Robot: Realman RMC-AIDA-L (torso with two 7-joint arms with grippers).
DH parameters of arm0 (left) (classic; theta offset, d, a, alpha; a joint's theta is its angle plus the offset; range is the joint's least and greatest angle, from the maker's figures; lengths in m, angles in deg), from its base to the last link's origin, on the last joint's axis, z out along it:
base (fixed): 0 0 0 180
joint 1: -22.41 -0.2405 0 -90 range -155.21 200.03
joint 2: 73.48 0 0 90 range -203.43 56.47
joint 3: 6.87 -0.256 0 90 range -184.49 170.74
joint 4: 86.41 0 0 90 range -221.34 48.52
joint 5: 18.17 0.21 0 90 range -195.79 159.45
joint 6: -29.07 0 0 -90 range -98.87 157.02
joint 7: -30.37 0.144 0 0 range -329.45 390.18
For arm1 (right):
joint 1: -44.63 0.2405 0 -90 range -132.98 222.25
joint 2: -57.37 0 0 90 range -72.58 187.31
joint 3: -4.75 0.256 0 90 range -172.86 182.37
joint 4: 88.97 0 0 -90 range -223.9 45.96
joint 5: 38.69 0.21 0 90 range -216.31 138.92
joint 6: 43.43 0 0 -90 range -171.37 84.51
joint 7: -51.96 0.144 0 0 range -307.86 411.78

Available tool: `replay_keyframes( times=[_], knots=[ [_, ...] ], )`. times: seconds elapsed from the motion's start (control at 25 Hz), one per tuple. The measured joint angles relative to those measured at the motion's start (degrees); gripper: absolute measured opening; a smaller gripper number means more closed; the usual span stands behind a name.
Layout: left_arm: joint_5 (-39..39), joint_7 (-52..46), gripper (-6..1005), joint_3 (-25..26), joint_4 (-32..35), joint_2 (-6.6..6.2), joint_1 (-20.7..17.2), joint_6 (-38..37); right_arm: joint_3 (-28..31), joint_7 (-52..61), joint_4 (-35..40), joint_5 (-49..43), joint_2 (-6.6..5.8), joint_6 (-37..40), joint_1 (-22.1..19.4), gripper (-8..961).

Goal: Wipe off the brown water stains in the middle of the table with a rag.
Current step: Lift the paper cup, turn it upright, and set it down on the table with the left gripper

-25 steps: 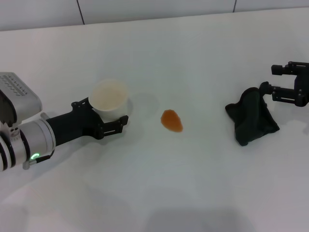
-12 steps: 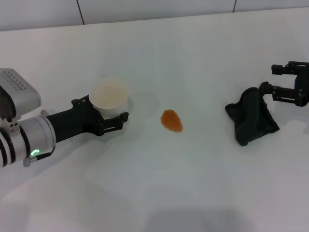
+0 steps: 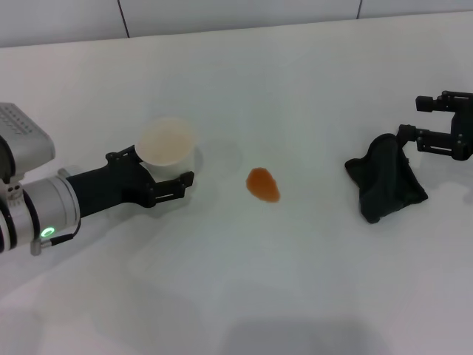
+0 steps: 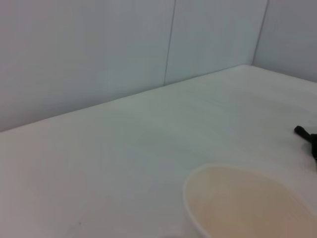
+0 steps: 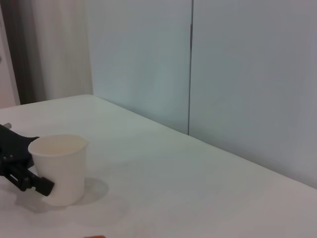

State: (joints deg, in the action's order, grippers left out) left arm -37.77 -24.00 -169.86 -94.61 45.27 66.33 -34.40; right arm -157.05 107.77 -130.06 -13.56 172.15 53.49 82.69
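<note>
In the head view, a small orange-brown blot, the brown water stains (image 3: 263, 184), sits in the middle of the white table (image 3: 295, 89). To its left stands a pale cup (image 3: 168, 149). The left gripper (image 3: 166, 176) has its black fingers spread on both sides of the cup, low down near its base; I cannot tell if they touch it. Off to the right lies the rag (image 3: 384, 178), a black lumpy wad, well apart from the blot. The right gripper (image 3: 434, 127) is just beside the rag at its far right edge, fingers apart, holding nothing. In the left wrist view, the cup's (image 4: 247, 203) tan inside shows close up on the table (image 4: 124, 144). In the right wrist view, the cup (image 5: 60, 168) stands on the table (image 5: 198, 188) with the left gripper's black fingers (image 5: 20, 171) beside it.
</note>
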Motion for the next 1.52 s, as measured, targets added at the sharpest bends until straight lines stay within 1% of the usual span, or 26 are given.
replay_keyframes(
  times=[0.2,0.52,0.76,1.08,1.52],
  knots=[
    [1.22,-2.32,872,-0.05,-2.46,0.14,0.46,-2.43,0.00,0.00,-0.02,0.01,0.00,-0.12,-0.03,612],
    [2.64,-5.84,874,-0.06,-6.95,0.22,0.75,-8.41,0.00,0.00,0.06,0.09,0.00,-0.40,-0.11,613],
    [4.00,-9.24,875,-0.05,-9.59,0.16,1.22,-10.36,0.00,0.00,0.14,0.10,0.00,-0.49,-0.02,613],
    [4.11,-13.36,874,-0.05,-15.87,0.09,2.23,-17.60,0.00,0.00,0.14,0.10,0.00,-0.51,0.00,613],
    [8.51,-21.61,874,-0.05,-23.71,-0.13,4.47,-24.58,0.00,0.00,0.22,0.09,0.00,-0.51,0.00,613]
  ],
)
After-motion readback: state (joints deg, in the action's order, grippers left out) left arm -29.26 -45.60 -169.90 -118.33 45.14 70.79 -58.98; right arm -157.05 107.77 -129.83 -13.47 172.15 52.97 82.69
